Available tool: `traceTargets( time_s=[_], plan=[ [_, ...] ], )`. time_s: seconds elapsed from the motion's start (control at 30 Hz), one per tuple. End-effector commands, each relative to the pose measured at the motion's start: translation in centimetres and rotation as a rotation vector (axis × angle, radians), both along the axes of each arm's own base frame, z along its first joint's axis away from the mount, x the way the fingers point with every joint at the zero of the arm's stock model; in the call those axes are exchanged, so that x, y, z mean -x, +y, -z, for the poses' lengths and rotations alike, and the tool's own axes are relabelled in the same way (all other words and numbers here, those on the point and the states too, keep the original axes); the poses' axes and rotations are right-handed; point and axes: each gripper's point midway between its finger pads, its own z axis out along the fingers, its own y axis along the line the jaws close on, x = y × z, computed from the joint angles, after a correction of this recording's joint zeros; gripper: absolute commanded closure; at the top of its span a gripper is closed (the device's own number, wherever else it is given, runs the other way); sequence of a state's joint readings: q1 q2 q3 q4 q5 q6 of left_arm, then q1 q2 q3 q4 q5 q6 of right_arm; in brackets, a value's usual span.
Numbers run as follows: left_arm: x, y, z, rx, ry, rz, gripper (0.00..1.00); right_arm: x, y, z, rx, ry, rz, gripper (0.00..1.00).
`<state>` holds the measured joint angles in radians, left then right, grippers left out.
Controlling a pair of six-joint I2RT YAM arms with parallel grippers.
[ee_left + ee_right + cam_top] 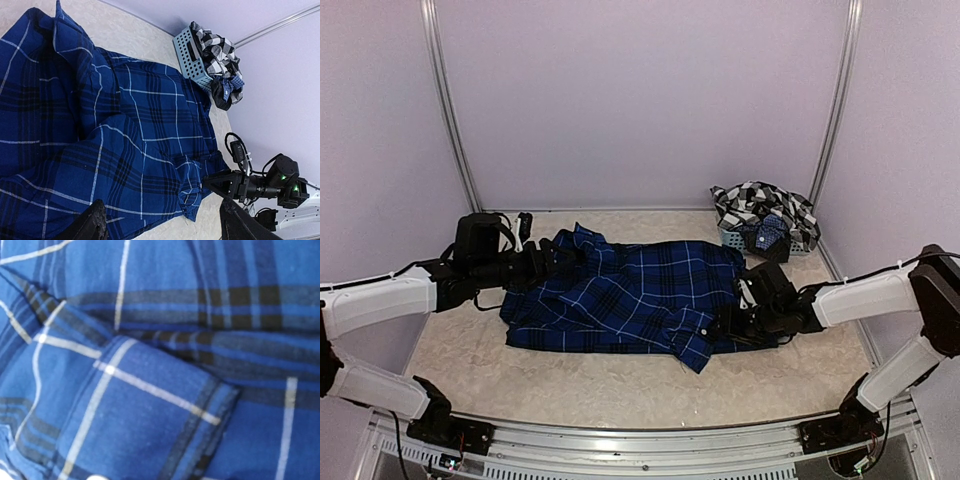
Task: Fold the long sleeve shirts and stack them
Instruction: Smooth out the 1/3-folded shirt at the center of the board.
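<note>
A navy blue plaid long sleeve shirt [630, 295] lies spread and rumpled across the middle of the table, and it fills most of the left wrist view [125, 125]. My left gripper [555, 258] hovers over its left end. It stands open, with the black fingertips [92, 225] wide apart and only cloth below them. My right gripper [728, 325] reaches the shirt's near right corner, its tip [220, 182] touching a folded cuff. The right wrist view shows only navy cloth [160, 340] close up and no fingers. A black-and-white checked shirt [760, 205] is heaped at the back right.
A small grey-blue mesh basket [735, 238] stands at the back right under the checked shirt, seen also in the left wrist view as the basket [190, 55]. Lilac walls close in the table on three sides. A metal rail [650, 430] runs along the near edge.
</note>
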<state>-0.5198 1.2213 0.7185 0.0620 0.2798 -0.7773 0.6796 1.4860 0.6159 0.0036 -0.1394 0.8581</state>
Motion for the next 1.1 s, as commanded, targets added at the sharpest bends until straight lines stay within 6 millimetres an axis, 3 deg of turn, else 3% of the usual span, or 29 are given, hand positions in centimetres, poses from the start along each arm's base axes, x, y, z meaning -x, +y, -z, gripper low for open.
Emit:
traceTargets(
  time_s=[0.0,0.13,0.6,1.07],
  plan=[
    [0.0,-0.5,0.3,-0.002,-0.018,0.014,0.27,-0.2,-0.1,0.9,-0.034,0.016,0.016,0.51],
    [0.3,-1.0,0.6,0.006,-0.031,0.026,0.27,0.0,-0.2,1.6,-0.069,0.037,0.026,0.53],
    [1.3,-2.6,4.4,-0.018,0.013,0.059,0.27,0.6,0.4,2.1,-0.207,0.061,0.06,0.65],
    [1.2,-2.5,6.5,-0.069,0.013,0.056,0.26,-0.4,1.1,0.9,-0.279,0.027,0.089,0.73]
  ],
)
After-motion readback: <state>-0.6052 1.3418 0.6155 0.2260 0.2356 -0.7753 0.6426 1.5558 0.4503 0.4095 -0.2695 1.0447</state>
